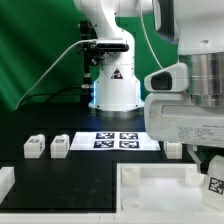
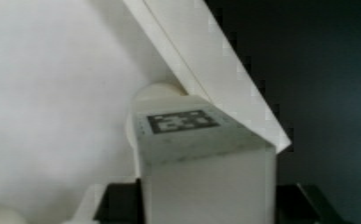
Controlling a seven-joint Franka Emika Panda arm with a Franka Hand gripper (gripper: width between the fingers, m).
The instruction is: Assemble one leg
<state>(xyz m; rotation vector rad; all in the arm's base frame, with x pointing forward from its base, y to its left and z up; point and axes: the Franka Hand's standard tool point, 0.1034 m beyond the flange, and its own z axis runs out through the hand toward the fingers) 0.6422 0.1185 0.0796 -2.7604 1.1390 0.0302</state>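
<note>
Toward the bench edge at the exterior view's left, the first spare leg (image 1: 35,147) and the second spare leg (image 1: 60,146) sit side by side. The marker board (image 1: 118,139) lies mid-bench, and the third spare leg (image 1: 172,149) stands just past it. The panel (image 1: 150,178) runs along the front edge.

At the front corner on the exterior view's right, my gripper (image 2: 203,208) is clenched on the leg (image 2: 180,123). The leg's tag faces the wrist camera and its lower end is close against the panel's slanting rim. I cannot tell whether they touch.

I judge this to be the seating step, where the leg must meet its mount on the panel squarely. The mount itself is hidden from me. I'd keep the grip firm, line up the leg's axis before pressing, and go gently, since a tilted start could jam it or shove the panel.
</note>
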